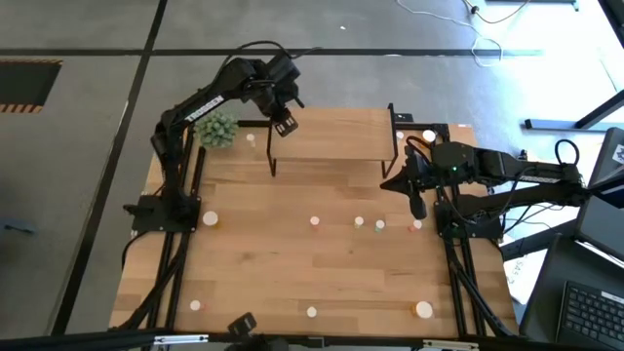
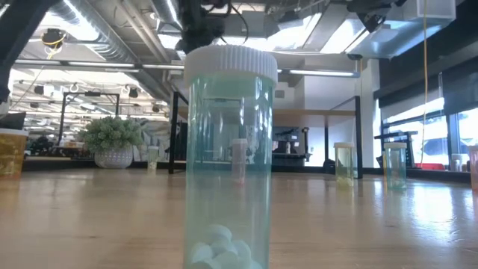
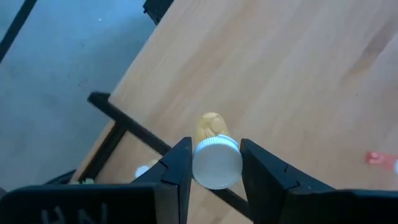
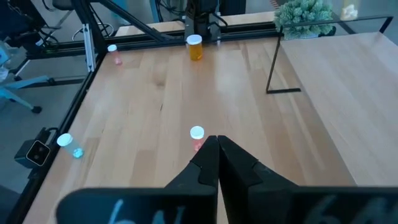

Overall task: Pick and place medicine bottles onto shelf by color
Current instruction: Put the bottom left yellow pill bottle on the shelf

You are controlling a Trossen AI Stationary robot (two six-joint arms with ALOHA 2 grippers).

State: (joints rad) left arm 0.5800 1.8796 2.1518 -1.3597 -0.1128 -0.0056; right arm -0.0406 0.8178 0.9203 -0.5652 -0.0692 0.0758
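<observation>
Left end effector (image 3: 216, 163) gripped yellow bottle (image 3: 214, 152) over shelf (image 1: 331, 136) (placing step); next needed lowering, release; right end effector (image 4: 217, 144) clenched empty

Tabletop inventory: one shelf (image 1: 331, 146), one green plant ball (image 1: 217, 130), two robot arms (image 1: 210, 102), three larger orange medicine bottles (image 1: 210, 219) and at least eight small medicine bottles (image 1: 314, 221) were counted (the tiniest were hard to tally).

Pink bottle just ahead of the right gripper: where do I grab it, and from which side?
The pink bottle stands upright, white cap up, with bare table around it. Probably best to come straight down and pinch the round body just under the cap. The right gripper is shut, so open it first. The left gripper holds a yellow bottle.
</observation>
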